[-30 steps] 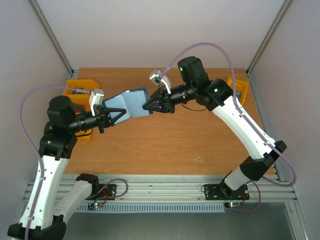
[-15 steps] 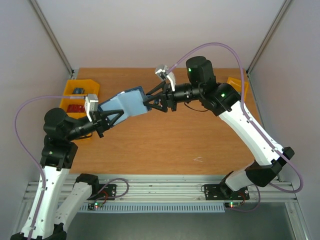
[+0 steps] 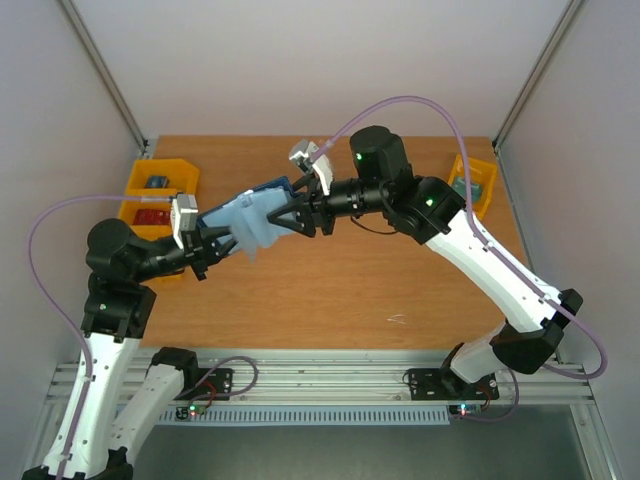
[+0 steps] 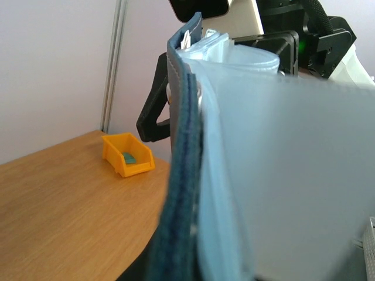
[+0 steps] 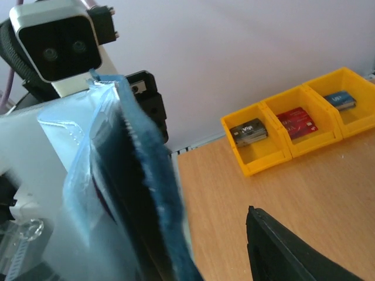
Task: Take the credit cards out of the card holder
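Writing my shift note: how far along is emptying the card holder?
Done: the card holder is lifted and spread open, pinched by the left gripper. In hand: the right gripper, jaws open, sits at its far edge. Left: neither gripper holds a card, so pulling cards out remains.

- Navy-blue folding card holder (image 5: 151,167): rough, fuzzy cloth edge; clear glossy plastic sleeves (image 4: 249,61) inside.
- Brown wooden table (image 3: 350,290): smooth, matt.
- Yellow plastic bins (image 3: 185,175) at nine o'clock: smooth, glossy.
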Tool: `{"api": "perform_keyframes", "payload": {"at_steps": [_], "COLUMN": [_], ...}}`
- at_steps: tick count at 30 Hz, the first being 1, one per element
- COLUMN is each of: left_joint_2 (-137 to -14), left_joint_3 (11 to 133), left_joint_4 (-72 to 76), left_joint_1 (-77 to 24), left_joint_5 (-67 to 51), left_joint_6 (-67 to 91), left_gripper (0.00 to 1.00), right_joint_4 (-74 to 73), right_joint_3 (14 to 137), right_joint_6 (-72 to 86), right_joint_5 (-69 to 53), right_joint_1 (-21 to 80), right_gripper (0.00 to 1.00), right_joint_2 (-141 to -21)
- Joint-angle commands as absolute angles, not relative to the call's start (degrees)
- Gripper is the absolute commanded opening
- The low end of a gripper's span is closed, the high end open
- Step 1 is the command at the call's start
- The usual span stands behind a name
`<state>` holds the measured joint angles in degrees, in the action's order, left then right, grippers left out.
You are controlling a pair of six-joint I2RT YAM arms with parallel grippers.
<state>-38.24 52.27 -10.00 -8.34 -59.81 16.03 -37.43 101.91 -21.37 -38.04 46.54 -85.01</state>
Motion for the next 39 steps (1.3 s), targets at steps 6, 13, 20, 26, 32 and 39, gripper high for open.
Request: {"api": "perform_keyframes", "payload": {"at_steps": [6,13,20,26,32,39], "left_joint_2": [-37.89,-37.81,-37.11,-37.03,-36.96,-37.13], "left_joint_3": [51.07,50.83,50.00,50.10,50.14,50.01], "left_joint_4": [-3.29,-2.56,-0.62,-0.74,-0.79,-0.87], "left_joint_1": [-8.53,-8.53,-8.53,-8.53,-8.53,-8.53], "left_joint_5": [-59.48,-59.04,-60.89,-61.09,-61.14,-61.41], "left_joint_6": [18.66,20.27,20.32,19.95,19.74,19.08], "left_gripper": [0.00,0.00,0.00,0.00,0.00,0.00], "right_joint_4": [-37.81,-38.77,-40.36,-40.43,-40.07,-38.96], "right_joint_3": [104.80,103.31,101.74,102.90,103.10,104.97], "right_joint_6": [-24.77,-27.12,-25.71,-24.52,-23.21,-24.08], "right_joint_5": [-35.21,-34.30,-34.79,-36.48,-35.97,-39.24], "right_joint_1": [51.60,50.62,45.09,45.09,45.16,48.78], "right_gripper": [0.66,0.74,0.74,0.67,0.52,0.37], "right_joint_2": [-87.00,-82.49,-79.61,-81.88,-83.28,-86.97]}}
